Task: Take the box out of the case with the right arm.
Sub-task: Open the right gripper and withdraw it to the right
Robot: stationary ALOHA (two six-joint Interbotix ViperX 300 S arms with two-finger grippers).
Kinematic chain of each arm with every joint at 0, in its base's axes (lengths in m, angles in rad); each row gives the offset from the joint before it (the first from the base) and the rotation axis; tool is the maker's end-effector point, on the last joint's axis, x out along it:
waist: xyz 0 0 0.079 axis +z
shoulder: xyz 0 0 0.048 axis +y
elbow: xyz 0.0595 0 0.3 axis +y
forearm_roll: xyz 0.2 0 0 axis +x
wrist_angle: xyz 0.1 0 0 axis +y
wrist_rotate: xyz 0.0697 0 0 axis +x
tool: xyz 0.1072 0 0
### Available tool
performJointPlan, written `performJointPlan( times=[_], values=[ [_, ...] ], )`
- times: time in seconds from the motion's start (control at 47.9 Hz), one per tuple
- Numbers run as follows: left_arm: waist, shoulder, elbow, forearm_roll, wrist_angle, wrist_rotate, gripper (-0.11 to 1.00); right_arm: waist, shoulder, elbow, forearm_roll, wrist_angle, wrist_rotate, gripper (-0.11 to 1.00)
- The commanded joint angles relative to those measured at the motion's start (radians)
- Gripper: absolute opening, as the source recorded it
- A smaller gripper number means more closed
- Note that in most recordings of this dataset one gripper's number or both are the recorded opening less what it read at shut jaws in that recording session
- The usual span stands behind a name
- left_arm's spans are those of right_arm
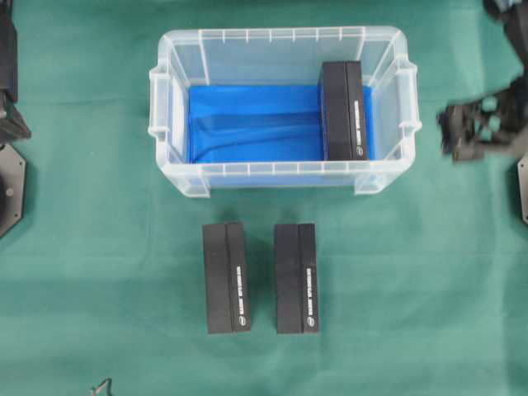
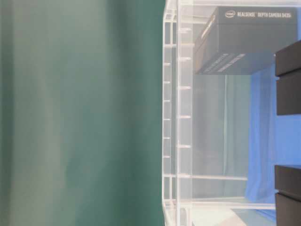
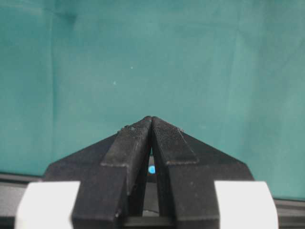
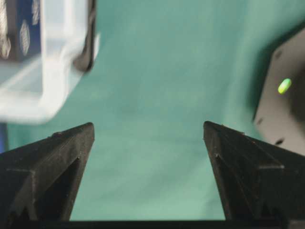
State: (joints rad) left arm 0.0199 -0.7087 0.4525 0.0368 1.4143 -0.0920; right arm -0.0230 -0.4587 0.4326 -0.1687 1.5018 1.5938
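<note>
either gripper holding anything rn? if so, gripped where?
Nothing held. Right gripper is open over bare cloth, beside the case; left gripper is shut on nothing. The box sits in the case.

Right gripper [image 4: 147, 138] jaws wide, left gripper [image 3: 151, 125] jaws closed

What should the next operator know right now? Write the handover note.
Left gripper: shut, empty, parked over bare cloth.
Right gripper: open, empty, over the cloth just outside the case's right end.
Case: one black box lies inside, against the right end.
Done: two boxes lie on the cloth in front of the case.
Left: reach in with the right arm, grip the last box, lift it out.
</note>
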Motion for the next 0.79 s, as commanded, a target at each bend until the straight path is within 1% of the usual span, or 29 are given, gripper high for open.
performJointPlan(
  times=[0.0,0.104,0.209,0.605,0.772],
  values=[
    [0.003,0.002,-0.018,0.003,-0.003,0.000,0.00,-0.081,-0.015,-0.009,-0.005,-0.008,-0.071,0.91],
    [0.003,0.002,-0.018,0.003,-0.003,0.000,0.00,-0.143,-0.015,-0.008,-0.002,-0.021,-0.138,0.91],
    [0.003,0.002,-0.018,0.003,-0.003,-0.002,0.00,-0.172,-0.015,-0.008,-0.002,-0.032,-0.166,0.91],
    [0.003,0.008,-0.018,0.003,-0.005,-0.002,0.00,-0.175,-0.008,-0.017,0.008,-0.048,-0.161,0.91],
    [0.003,0.008,-0.020,0.003,-0.005,-0.002,0.00,-0.176,0.031,-0.041,0.009,-0.075,-0.161,0.91]
  ],
)
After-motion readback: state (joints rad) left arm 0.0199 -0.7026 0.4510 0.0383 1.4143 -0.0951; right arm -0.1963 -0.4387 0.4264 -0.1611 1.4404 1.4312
